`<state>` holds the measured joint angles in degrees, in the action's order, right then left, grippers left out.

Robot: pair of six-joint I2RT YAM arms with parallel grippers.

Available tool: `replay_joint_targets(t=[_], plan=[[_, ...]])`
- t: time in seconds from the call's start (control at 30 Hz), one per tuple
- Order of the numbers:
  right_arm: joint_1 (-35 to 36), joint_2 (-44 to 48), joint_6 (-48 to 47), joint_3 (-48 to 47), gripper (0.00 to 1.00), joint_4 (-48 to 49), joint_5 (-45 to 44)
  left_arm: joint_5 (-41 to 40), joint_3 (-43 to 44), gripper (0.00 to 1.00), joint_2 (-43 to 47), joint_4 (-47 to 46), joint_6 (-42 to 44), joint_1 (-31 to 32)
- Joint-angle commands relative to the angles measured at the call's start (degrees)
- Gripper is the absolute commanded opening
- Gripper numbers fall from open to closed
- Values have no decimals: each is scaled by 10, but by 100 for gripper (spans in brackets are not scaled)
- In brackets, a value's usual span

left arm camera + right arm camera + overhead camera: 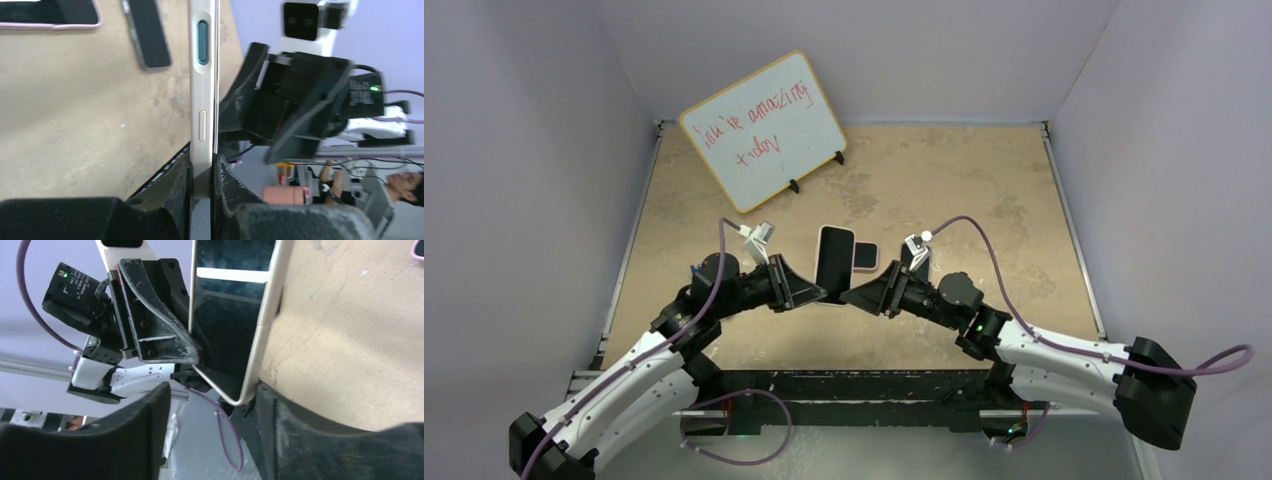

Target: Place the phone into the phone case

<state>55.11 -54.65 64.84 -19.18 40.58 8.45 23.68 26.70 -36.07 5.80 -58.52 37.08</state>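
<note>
While the left pincer [821,295] is clenched on its lower edge, the phone [832,258] sits at the middle of the top view, held up over the worktop [944,190] between the two arms, its dark screen showing inside a pale gold rim. From the left wrist it is seen edge-on, side buttons facing the camera, with both black fingers [177,185] pressed flat against its faces. The right pincer [212,397] comes in from the other side with its jaws spread: the phone's bottom corner lies between them, the right-hand finger just beside the rim, the left-hand one well apart from the glass. Farther out, a pink-rimmed phone case [50,17] lies flat on the worktop at the upper left of the left wrist view, a slim dark slab [148,35] near it but not touching. At the back, upper left of the top view, a small whiteboard [764,130] with red handwriting leans on its stand.
</note>
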Motion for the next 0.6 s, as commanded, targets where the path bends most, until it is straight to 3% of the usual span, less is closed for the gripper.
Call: replay_joint_targets(t=[0.0,0.17,0.4,0.57], plan=[[2,44,-30,-39,73,-51,-37,-63,16,0,-14,28,18,-5],[2,71,-38,-39,99,-93,-53,-103,28,0,-54,65,31,-23],[3,102,-40,-29,99,-129,-56,-146,84,0,-124,119,90,-120],[2,132,-65,-43,99,-180,-68,-107,97,0,-197,115,111,-204]])
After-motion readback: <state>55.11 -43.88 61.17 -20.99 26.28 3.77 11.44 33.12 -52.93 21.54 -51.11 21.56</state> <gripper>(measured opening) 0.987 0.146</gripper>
